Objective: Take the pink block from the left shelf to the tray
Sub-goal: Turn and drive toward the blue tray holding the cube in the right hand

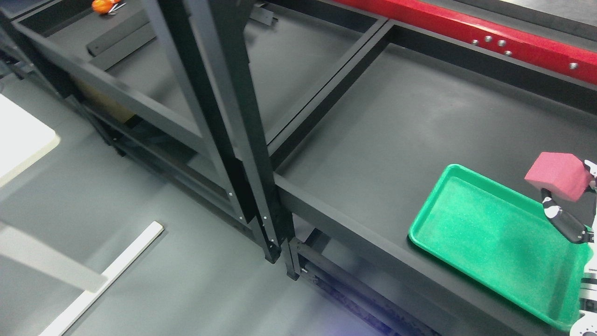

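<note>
A pink block [558, 175] is held at the far right, above the right end of a green tray [471, 238]. My right hand [571, 205] comes in from the right edge and is shut on the block, one dark finger [562, 218] below it and a white fingertip [591, 169] beside it. Most of the hand is cut off by the picture's edge. The tray lies on the dark shelf surface [396, 135] on the right and holds nothing. My left arm is out of view.
A black upright post [233, 121] splits the left shelf [154, 70] from the right one. An orange object [102, 5] lies at the far left shelf's back. A red beam [466, 28] runs along the top right. A white table corner [21, 135] and white strip [102, 280] lie on the floor side.
</note>
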